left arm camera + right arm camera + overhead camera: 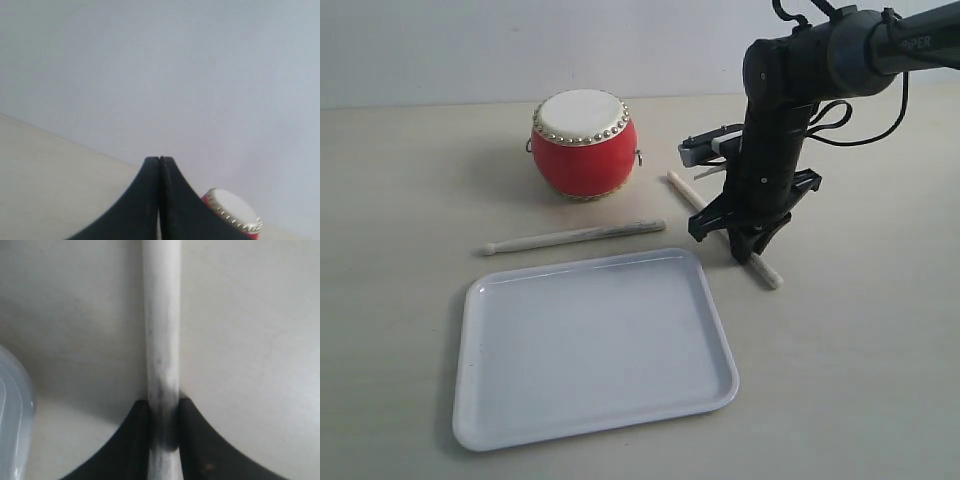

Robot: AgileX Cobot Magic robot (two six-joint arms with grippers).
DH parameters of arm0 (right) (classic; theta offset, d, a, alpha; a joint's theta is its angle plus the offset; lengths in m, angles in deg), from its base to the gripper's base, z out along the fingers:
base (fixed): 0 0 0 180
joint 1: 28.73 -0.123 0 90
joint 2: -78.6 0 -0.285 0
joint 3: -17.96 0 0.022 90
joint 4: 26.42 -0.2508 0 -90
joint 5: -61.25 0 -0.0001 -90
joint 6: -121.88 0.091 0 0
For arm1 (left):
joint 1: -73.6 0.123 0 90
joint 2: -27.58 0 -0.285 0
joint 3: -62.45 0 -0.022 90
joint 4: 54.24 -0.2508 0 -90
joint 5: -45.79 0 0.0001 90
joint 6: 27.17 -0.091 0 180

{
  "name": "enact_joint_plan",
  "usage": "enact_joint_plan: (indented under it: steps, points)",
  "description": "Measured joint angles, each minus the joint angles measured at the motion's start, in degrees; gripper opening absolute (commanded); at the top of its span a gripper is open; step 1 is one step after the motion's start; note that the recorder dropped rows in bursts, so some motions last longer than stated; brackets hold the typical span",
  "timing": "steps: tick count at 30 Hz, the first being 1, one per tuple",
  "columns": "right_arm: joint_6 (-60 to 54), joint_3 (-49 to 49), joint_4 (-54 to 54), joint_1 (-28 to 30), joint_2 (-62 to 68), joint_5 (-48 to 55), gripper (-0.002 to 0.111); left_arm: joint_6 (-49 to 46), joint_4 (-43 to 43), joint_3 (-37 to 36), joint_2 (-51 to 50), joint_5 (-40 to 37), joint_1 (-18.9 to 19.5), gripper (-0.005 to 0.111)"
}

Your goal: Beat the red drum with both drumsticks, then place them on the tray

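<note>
Nearest the exterior camera lies the tray [590, 350], on the near side of the red drum [583, 143] and bare. Between tray and drum the first drumstick [575, 236] rests flat on the bench [400, 180], its long axis running crosswise in front of the drum, touched by nothing. To the right of the drum, the second drumstick [685, 190] lies slanted, one end close to the drum's side and the other out past the tray's far right corner. The right pincer [745, 250] stands over its outer half, clenched on it. The right wrist view settles what the exterior view hides behind the arm: the stick passes straight between the fingertips, both jaws pressing its flanks, its shaft crossing the line of the jaws. So the lift probably depends on that squared grip holding. The left pincer [159, 165] is absent from the exterior view. Its own wrist view shows it empty, jaws pressed together, raised, with the drum beyond it. The first stick likely falls to that arm.
</note>
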Motion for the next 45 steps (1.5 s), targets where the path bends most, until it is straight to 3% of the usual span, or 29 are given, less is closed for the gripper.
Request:
enact_joint_plan:
  steps: [4,6,12,19,23,29,36,42,45]
  points:
    - [0.0,0.0,0.0,0.0,-0.53,-0.15,0.0,9.49,-0.35,0.01,0.09,13.59,0.0,0.0]
    - [0.12,0.0,0.0,0.0,-3.16,-0.38,0.0,10.24,-3.45,3.84,-0.66,13.89,0.0,0.0]
    - [0.12,-2.3,0.0,0.24,-13.39,1.45,0.0,10.48,-9.68,27.39,-21.05,0.48,0.0,0.0]
    - [0.02,-10.23,2.33,0.99,-14.7,11.18,0.0,3.23,-6.68,45.58,-44.85,-23.47,-0.44,0.011]
    - [0.02,-12.88,4.14,0.99,-14.75,11.55,0.0,-6.55,0.95,53.95,-55.02,-34.7,-3.24,0.011]
    - [0.02,-13.44,4.21,1.13,-14.75,11.82,0.0,-9.49,3.96,63.82,-66.89,-46.16,-9.97,0.011]
    - [0.02,-13.44,3.92,1.36,-14.75,11.92,0.0,-3.93,4.07,70.76,-76.74,-50.04,-17.63,0.011]
    - [0.56,-13.44,3.42,1.36,-14.75,11.92,0.0,9.81,6.33,71.52,-83.24,-45.51,-21.18,0.011]
    - [0.61,-13.44,2.46,1.36,-14.75,11.92,0.0,10.55,12.7,71.52,-88.13,-42.81,-23.41,0.011]
